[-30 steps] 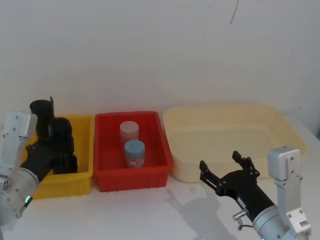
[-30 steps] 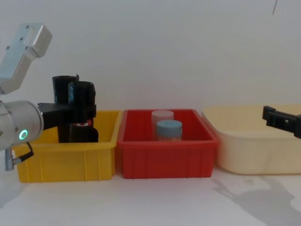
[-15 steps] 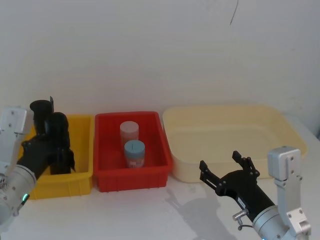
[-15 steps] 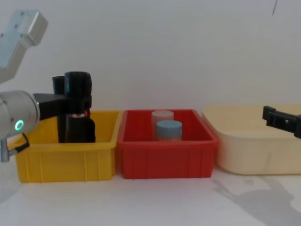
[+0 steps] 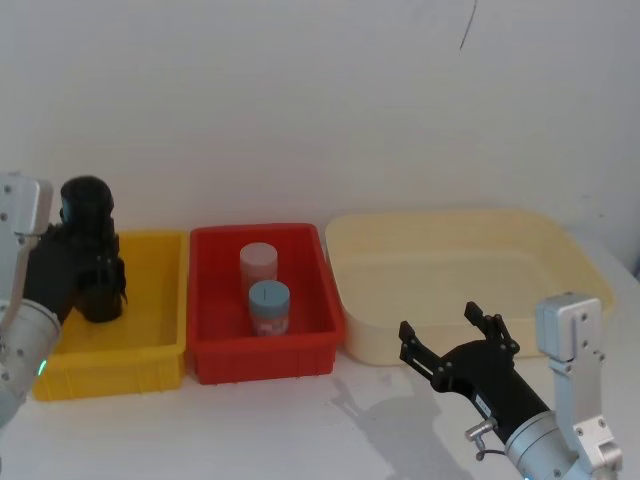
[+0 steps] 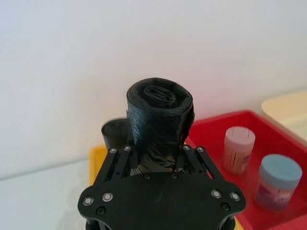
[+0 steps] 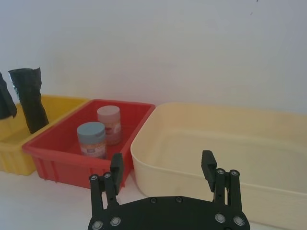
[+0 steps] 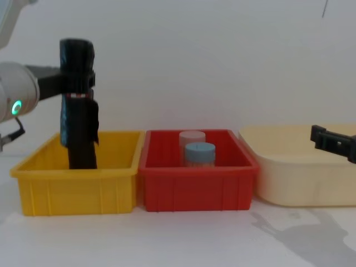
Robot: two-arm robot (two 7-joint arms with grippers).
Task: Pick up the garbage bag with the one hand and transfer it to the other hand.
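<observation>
Garbage bag (image 8: 77, 55) clenched upright, long axis vertical, in left end effector (image 6: 157, 155), right end effector (image 5: 440, 328) released.

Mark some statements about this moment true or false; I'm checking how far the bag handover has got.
1. The left gripper is shut on the rolled black plastic garbage bag, which it holds upright. True.
2. The right gripper grips a jar. False: its jaws are open and empty.
3. The pink-capped jar and the blue-capped jar stand in the yellow bin. False: they stand in the red plastic bin.
4. The cream plastic tub sits to the robot's right of the red bin. True.
</observation>
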